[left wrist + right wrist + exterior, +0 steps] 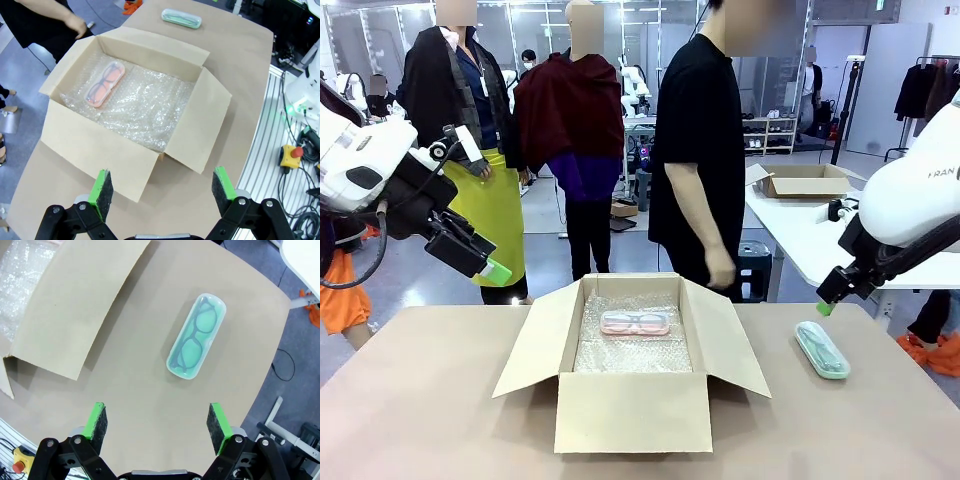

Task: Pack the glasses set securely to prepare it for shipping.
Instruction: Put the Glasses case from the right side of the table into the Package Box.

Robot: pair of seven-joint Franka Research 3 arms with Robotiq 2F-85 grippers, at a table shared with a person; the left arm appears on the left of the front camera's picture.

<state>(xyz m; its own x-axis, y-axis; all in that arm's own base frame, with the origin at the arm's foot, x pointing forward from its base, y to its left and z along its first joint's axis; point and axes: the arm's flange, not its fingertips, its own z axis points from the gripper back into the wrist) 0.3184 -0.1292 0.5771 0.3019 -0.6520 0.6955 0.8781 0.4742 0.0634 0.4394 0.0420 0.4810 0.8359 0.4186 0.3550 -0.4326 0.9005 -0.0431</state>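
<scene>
Left claw: the black left claw with green pads hangs raised over the left side of the tan bench, apart from the box. Its jaws are wide and nothing sits between them.
Box: an open brown cardboard box stands at the middle of the bench, all four flaps splayed outward.
Lining: a clear, crumpled bubble-wrap sheet covers the floor of the box.
Pink case: the small clear rounded-oblong pink case showing spectacles lies flat on the wrap, toward the far wall, with nothing over it.
Teal-green case: the matching clear teal-green case lies on the bare bench, right of the box and apart from its right flap.
Right claw: the right claw hovers over the teal-green case with its jaws wide and empty. In its wrist view the case lies ahead of the pads, not between them.
Done: the box is lined and one case is in it — about half the set, as I judge it.
Left: the teal-green case has to go in beside the pink one. After that, likely wrap over both and the flaps shut.
</scene>
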